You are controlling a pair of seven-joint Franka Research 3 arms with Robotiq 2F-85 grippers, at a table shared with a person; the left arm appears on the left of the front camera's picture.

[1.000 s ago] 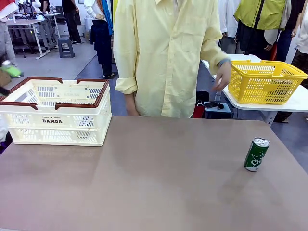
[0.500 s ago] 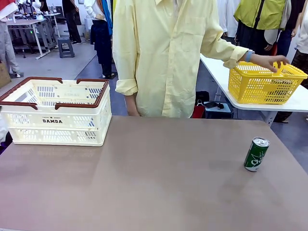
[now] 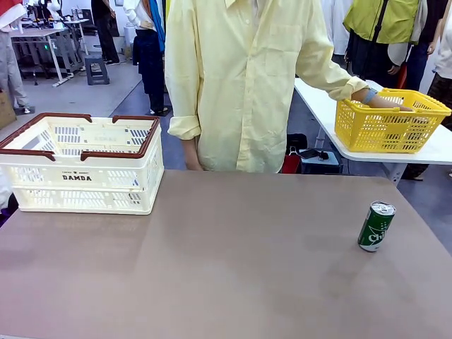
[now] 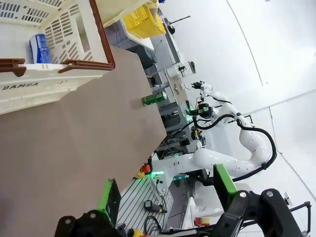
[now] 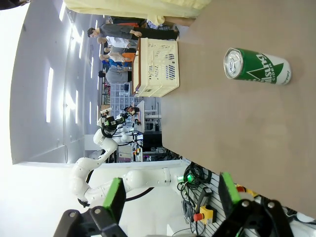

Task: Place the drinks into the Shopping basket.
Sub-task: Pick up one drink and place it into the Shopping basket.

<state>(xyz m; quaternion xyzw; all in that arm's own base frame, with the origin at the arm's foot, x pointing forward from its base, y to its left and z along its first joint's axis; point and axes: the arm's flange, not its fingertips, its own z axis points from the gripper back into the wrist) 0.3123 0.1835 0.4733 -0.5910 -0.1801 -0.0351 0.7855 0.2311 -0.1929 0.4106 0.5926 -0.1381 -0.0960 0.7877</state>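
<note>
One green can (image 3: 376, 227), silver top, white lettering, upright; left tool (image 4: 167, 190), right tool (image 5: 171, 193) spread.

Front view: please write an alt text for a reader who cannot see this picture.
A green drink can stands upright near the right edge of a brown table, far from the cream Shopping basket at its left. Behind, a person in a yellow shirt has a hand at a yellow mesh basket on a white side table.

- A green can (image 3: 376, 227) with white lettering and a silver top is standing upright, well ahead of my right gripper (image 5: 170, 190).
- The cream Shopping basket (image 3: 78, 176) is sitting far ahead of my left gripper (image 4: 165, 187), with a blue-and-white can (image 4: 38, 48) resting inside.
</note>
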